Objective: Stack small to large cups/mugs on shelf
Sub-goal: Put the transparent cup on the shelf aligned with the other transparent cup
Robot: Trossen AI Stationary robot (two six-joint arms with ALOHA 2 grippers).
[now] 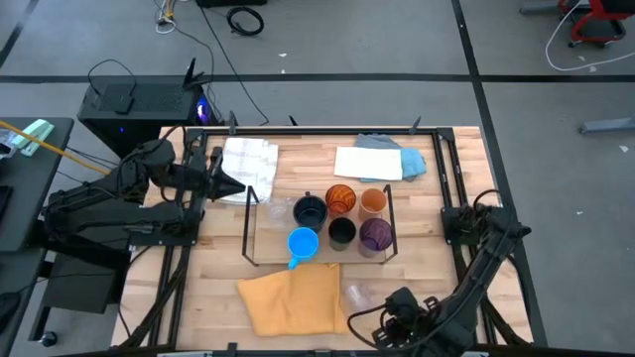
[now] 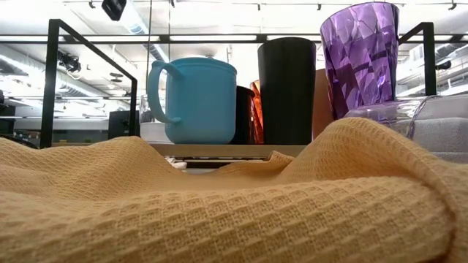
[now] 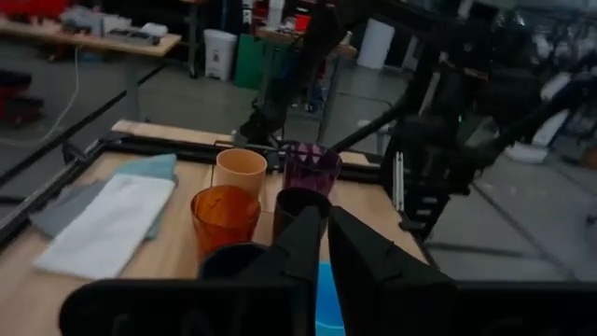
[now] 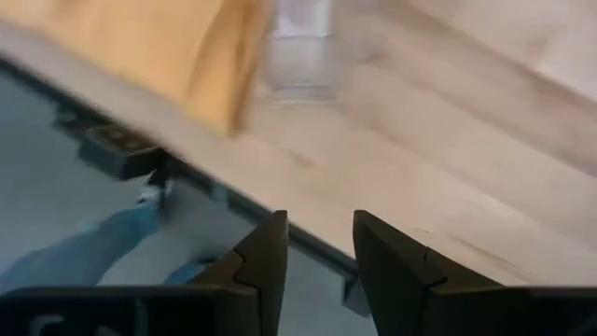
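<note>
On the shelf (image 1: 270, 236) several cups stand upright on their bases: a navy mug (image 1: 310, 211), a dark orange cup (image 1: 340, 198), a pale orange cup (image 1: 373, 201), a black cup (image 1: 341, 232), a purple cup (image 1: 376, 235) and a blue mug (image 1: 303, 244). A clear glass (image 1: 357, 295) lies on its side on the table near its front edge. My left gripper (image 3: 326, 245) is shut and empty, level, left of the shelf. My right gripper (image 4: 317, 257) points down over the table's near edge, open and empty, just right of the clear glass (image 4: 298, 56).
A yellow cloth (image 1: 293, 297) lies in front of the shelf and fills the low view's foreground (image 2: 219, 197). White cloths (image 1: 248, 159) (image 1: 367, 162) and a blue one (image 1: 412, 159) lie at the far side. Black frame rails (image 1: 442, 169) border the table.
</note>
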